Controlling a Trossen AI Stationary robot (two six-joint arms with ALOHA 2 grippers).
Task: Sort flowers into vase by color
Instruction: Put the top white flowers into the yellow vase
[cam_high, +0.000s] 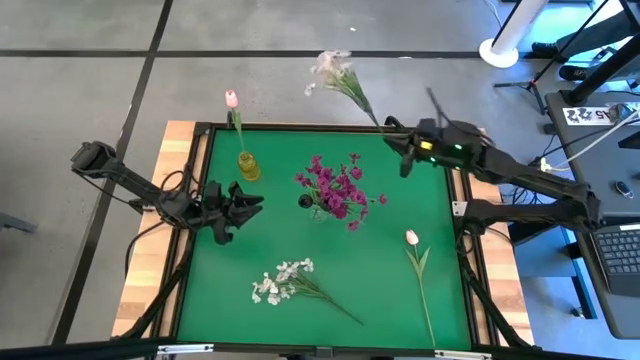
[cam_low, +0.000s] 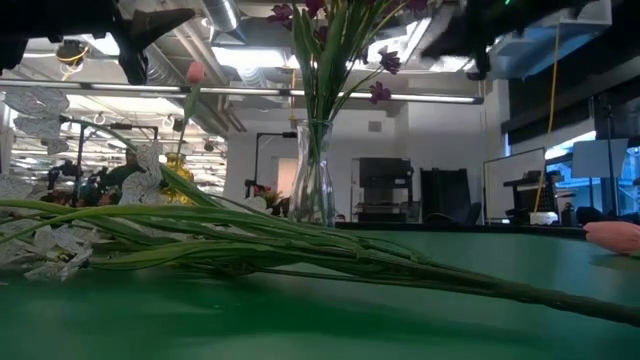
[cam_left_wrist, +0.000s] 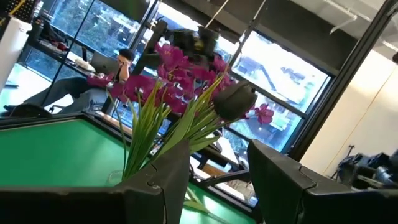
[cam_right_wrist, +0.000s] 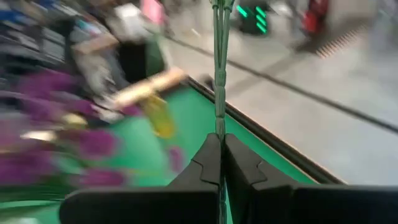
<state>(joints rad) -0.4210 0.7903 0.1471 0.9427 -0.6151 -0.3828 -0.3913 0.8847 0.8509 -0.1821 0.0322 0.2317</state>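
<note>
My right gripper (cam_high: 389, 129) is raised over the table's far right corner, shut on a white-blossomed flower (cam_high: 333, 68) whose head reaches out past the far edge. Magenta flowers (cam_high: 336, 188) stand in a clear vase (cam_low: 312, 185) at mid-table. A pink tulip (cam_high: 232, 98) stands in a small yellow vase (cam_high: 248, 166) at the far left. Another white flower (cam_high: 285, 281) and a pink tulip (cam_high: 412, 238) lie flat on the green mat. My left gripper (cam_high: 248, 203) hovers open left of the clear vase, facing the magenta flowers (cam_left_wrist: 180, 74), with nothing between its fingers. My right gripper pinches the white flower's green stem (cam_right_wrist: 219, 124) between its two fingertips, near the stem's lower end. The fingers come from the table's right side, roughly level. The stem runs on ahead of them toward the far left. The flower is lifted clear of the table.
A dark frame (cam_high: 300, 128) rims the green mat, with wooden boards (cam_high: 160, 210) outside it on the left. Open mat lies between the clear vase and the lying flowers. Desks, a laptop (cam_high: 620, 250) and stands fill the floor on the right.
</note>
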